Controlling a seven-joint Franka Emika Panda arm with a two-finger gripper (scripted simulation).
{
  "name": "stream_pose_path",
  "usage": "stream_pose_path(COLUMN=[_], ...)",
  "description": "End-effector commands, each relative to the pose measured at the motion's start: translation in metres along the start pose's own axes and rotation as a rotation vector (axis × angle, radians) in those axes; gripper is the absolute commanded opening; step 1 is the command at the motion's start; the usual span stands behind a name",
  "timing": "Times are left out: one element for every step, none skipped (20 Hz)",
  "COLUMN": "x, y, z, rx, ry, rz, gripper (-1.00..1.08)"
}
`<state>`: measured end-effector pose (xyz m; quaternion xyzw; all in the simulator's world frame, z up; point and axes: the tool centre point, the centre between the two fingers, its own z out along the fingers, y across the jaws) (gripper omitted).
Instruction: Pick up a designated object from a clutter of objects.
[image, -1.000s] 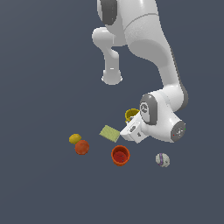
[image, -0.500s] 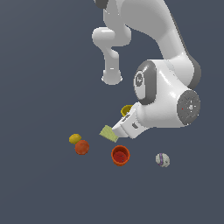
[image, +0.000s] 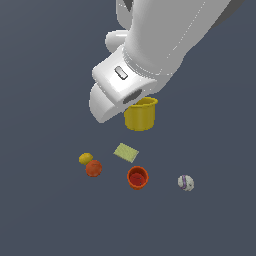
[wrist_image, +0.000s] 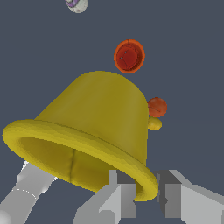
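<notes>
In the exterior view the small round yellow cup (image: 140, 114), smooth and slightly tapered, hangs under the white arm, well above the dark bench (image: 45, 215), apart from the clutter at its 6 o'clock: a flat pale-green square pad (image: 126, 152), a glossy red-orange cup (image: 137, 177), a yellow ball (image: 85, 158) touching an orange ball (image: 93, 168), and a white-purple ball (image: 185, 182) at 4 o'clock. In the wrist view the tool (wrist_image: 146, 197) pinches the cup's flared rim, one grey finger (wrist_image: 119, 197) inside the wall and one outside. The cup looks light, stiff and rather slick, so a one-sided rim hold may let it swing.
</notes>
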<state>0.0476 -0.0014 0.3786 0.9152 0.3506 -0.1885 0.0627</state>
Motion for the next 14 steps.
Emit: stream_pose_path(x=[-0.023, -0.031, -0.038, -0.045, -0.052, -0.057, -0.062, -0.066, -0.069, -0.071, -0.073, -0.074, -0.075, -0.074], y=[0.012, 0.016, 0.02, 0.023, 0.025, 0.028, 0.03, 0.031, 0.033, 0.034, 0.035, 0.035, 0.036, 0.036], z=[-0.032, -0.043, -0.052, -0.061, -0.068, -0.074, -0.08, -0.084, -0.088, -0.09, -0.092, -0.093, -0.094, -0.094], rx=[-0.02, -0.026, -0.032, -0.037, -0.041, -0.045, -0.048, -0.051, -0.053, -0.054, -0.055, -0.055, -0.055, -0.055], ry=[0.051, 0.068, 0.084, 0.099, 0.111, 0.122, 0.132, 0.14, 0.146, 0.151, 0.154, 0.157, 0.158, 0.158], rz=[0.023, 0.031, 0.038, 0.045, 0.05, 0.056, 0.06, 0.064, 0.066, 0.069, 0.07, 0.072, 0.072, 0.072], gripper=[-1.0, -1.0, -1.0, -1.0, -1.0, -1.0, -1.0, -1.0, -1.0, -1.0, -1.0, -1.0, -1.0, -1.0])
